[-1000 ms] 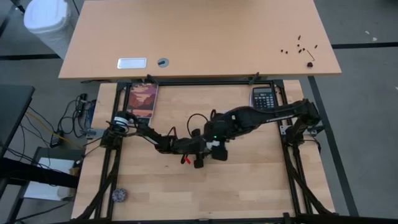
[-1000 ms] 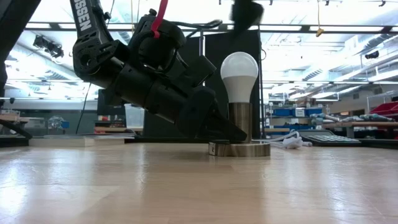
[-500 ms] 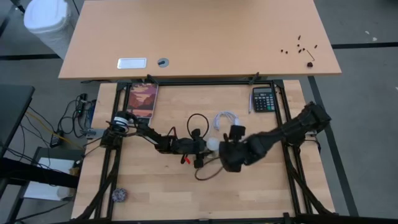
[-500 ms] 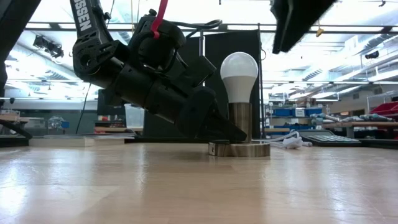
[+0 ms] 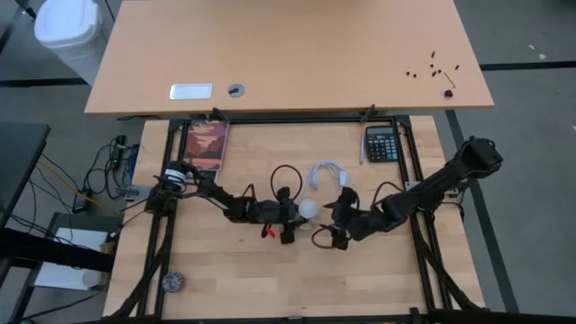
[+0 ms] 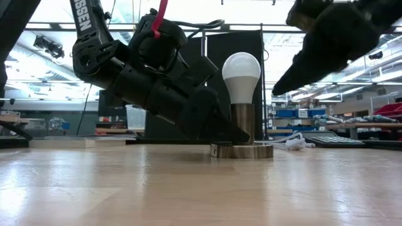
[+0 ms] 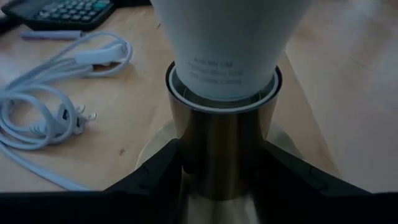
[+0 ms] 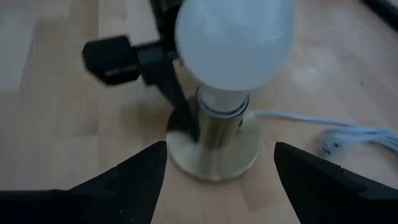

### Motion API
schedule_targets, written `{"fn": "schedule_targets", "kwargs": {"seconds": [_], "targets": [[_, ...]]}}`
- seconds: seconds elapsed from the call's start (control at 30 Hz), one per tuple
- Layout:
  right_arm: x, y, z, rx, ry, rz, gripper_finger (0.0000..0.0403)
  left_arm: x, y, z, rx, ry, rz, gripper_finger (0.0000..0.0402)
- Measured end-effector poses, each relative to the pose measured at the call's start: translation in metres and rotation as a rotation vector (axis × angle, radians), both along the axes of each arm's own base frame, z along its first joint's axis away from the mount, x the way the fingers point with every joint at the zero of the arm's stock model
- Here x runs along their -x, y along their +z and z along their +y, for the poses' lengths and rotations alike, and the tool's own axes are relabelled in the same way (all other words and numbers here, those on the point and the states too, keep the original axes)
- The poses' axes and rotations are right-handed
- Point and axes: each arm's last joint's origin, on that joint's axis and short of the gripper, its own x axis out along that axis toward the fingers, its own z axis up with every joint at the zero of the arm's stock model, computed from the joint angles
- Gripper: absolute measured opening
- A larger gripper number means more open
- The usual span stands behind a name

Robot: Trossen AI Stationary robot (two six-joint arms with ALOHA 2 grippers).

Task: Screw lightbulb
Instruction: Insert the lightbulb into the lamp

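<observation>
Mid-desk, we see the bulb [image 6: 242,74] upright in its socket [image 6: 242,149]. Left wrist view alone shows the left claw [image 7: 221,168] clamping the socket stem; right claw [image 8: 214,165] gapes, empty.

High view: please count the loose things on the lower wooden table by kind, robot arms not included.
White pear-shaped lightbulb in its socket: 1
Brass-coloured round metal socket: 1
White coiled cord: 1
Dark calculator: 1
Pen: 1
Picture booklet: 1
Small round grey object: 1
Total: 7
</observation>
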Motion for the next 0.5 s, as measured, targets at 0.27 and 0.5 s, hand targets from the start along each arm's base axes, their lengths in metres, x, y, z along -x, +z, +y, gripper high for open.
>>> {"fn": "schedule_targets", "kwargs": {"seconds": [0.27, 0.5], "targets": [[-0.010, -0.033, -0.002, 0.067, -0.025, -0.189, 0.0307, 0.001, -0.001, -0.002, 0.052, 0.019, 0.002, 0.0193], [-0.019, -0.049, -0.001, 0.087, 0.003, -0.188, 0.0307, 0.001, -0.001, -0.002, 0.054, 0.031, 0.005, 0.0193]]}}
